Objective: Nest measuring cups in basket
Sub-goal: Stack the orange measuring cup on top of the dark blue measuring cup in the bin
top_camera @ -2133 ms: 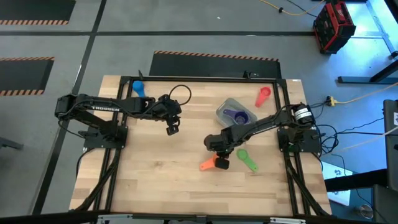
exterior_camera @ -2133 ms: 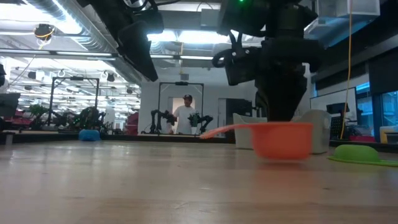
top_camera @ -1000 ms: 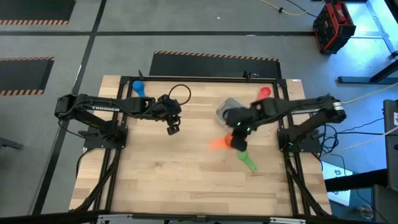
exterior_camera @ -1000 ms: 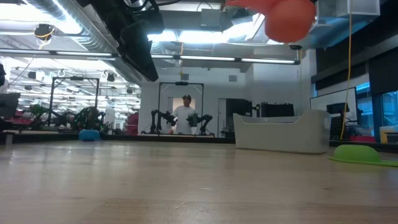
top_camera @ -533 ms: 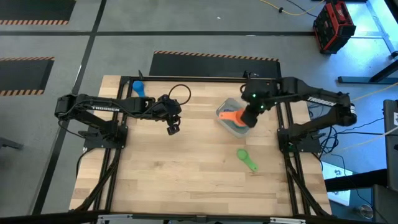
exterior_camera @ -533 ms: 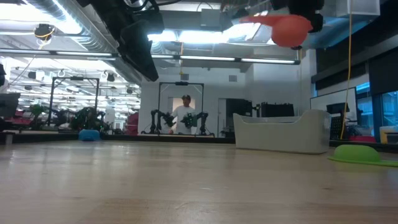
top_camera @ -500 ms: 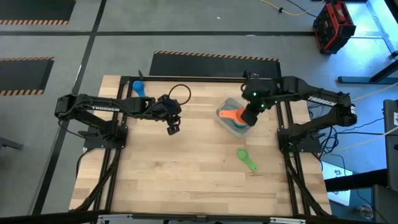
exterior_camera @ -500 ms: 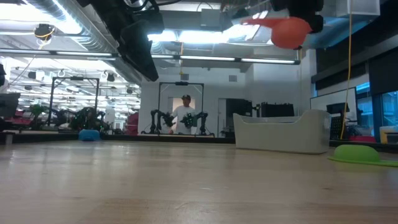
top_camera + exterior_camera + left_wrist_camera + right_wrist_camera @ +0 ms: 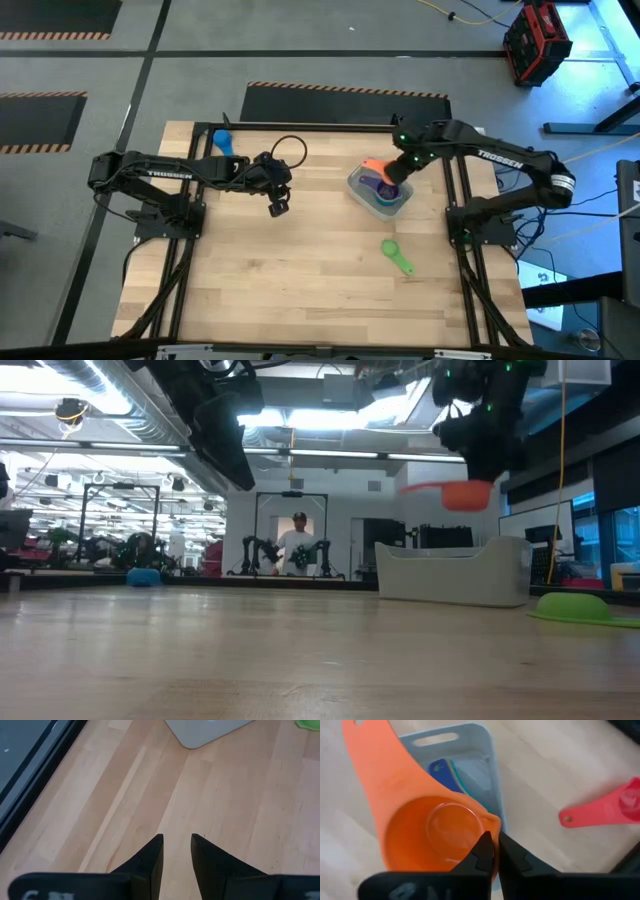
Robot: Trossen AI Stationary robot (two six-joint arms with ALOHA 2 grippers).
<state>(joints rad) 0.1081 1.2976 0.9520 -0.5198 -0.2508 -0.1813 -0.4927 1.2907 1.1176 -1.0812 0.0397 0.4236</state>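
Right gripper (image 9: 494,851) pinching orange cup (image 9: 432,832) rim

From my remote station: grey floor (image 9: 300,40) marked with hazard-striped mats (image 9: 345,100) surrounds the wooden worktop (image 9: 290,280); ceiling strip lights (image 9: 330,420) glow over a person (image 9: 300,547) standing far off.

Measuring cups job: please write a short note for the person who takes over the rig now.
Right gripper: shut on the orange cup, held in the air above the basket.
Left gripper: open, empty, waiting over the table's left half.
Done: a purple cup lies in the basket, on something teal.
Left: lower the orange cup in; then the green cup on the table in front of the basket, the red cup beyond it, the blue cup at the far left corner.
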